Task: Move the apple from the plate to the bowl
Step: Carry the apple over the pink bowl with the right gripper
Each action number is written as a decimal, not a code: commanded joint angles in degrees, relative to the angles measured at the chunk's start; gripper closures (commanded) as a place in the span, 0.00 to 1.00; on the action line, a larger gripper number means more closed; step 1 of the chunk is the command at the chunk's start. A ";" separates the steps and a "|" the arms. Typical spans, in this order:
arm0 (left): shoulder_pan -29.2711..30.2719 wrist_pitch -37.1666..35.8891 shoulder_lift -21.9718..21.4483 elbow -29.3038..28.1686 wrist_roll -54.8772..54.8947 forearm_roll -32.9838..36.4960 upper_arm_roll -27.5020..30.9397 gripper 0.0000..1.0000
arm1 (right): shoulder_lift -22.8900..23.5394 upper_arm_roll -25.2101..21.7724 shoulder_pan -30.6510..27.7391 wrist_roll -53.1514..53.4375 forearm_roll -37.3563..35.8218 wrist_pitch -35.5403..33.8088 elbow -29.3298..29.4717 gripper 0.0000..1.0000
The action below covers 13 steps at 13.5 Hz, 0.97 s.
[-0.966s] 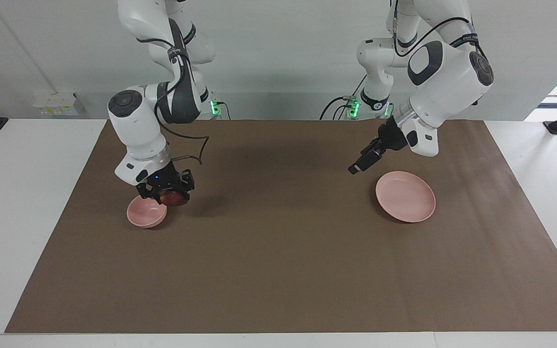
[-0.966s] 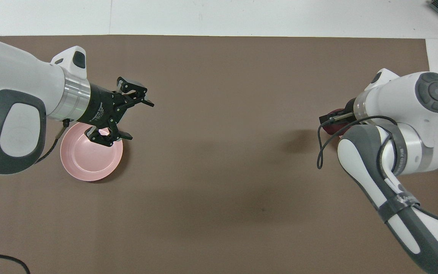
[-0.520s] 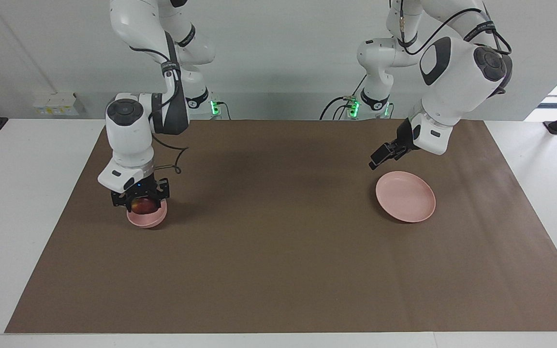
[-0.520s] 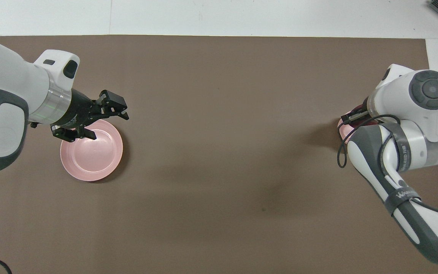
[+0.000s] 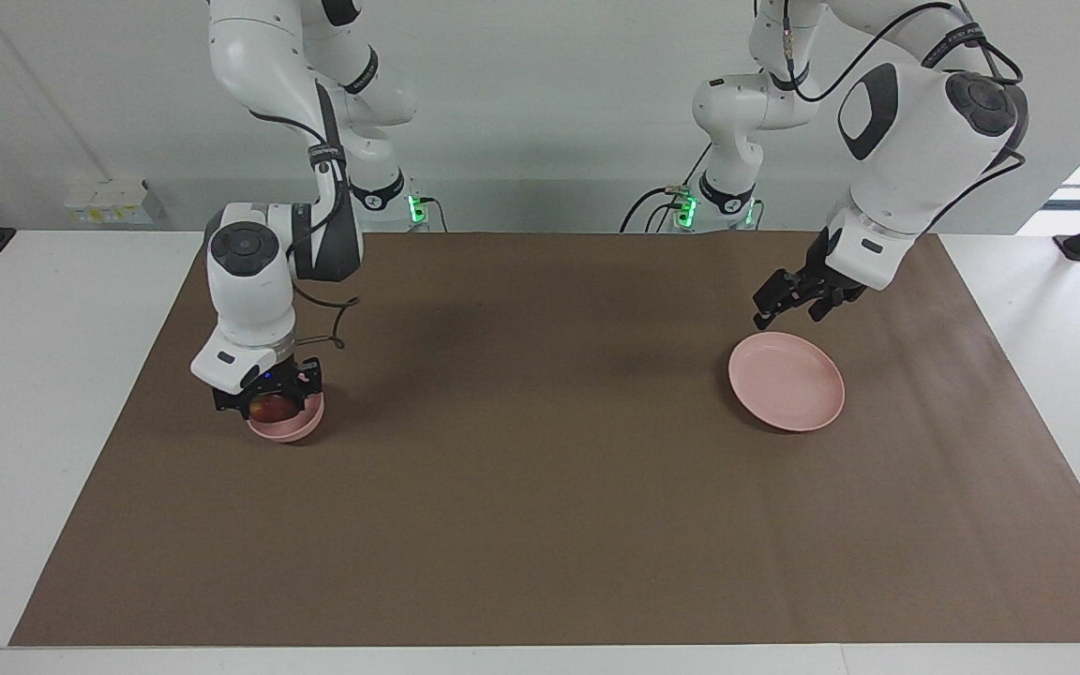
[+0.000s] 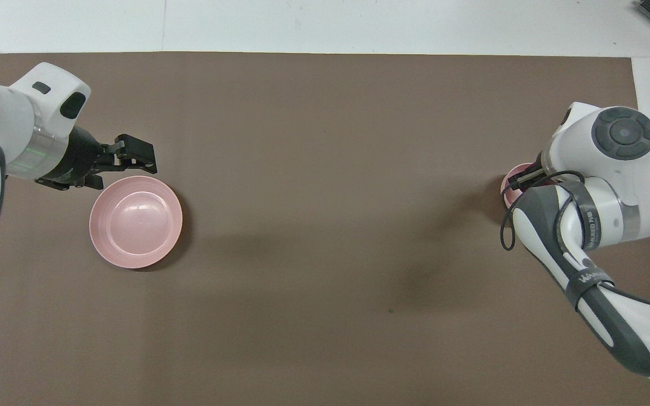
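A small round dark red apple sits gripped in the right gripper at the left of the facing view, the two black fingers pressed against its sides. Gripper and apple are low over the small deep pale pink bowl, the apple at about rim height; whether it touches the bowl's inside cannot be told. In the overhead view, at the right edge, the right arm's white wrist covers almost all of this, and only a sliver of the bowl's rim shows beside it.

The wide flat pale pink plate lies bare at the right of the facing view, toward the left arm's end of the table, well apart from the bowl. The left gripper hangs high in the air by the plate's edge away from the robot bases, its black fingers spread and holding nothing. In the overhead view it shows at the upper left, just clear of the plate.

A large brown mat covers the white table, and both dishes stand on it. Between bowl and plate the mat holds only soft shadows. A black cable loops from the right arm's wrist above the mat. Green lights glow at the arm bases at the top of the facing view, and a white socket box sits on the wall at the upper left.
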 commanded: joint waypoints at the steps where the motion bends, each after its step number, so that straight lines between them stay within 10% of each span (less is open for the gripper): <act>1: 2.21 0.48 -2.37 -0.53 3.96 4.82 -0.39 0.00 | 0.42 0.51 -0.75 0.02 -0.62 0.67 -0.37 1.00; 13: 5.91 -8.75 -5.28 3.51 14.34 3.60 0.05 0.00 | 2.44 0.60 -1.28 0.81 -0.45 0.93 -1.60 1.00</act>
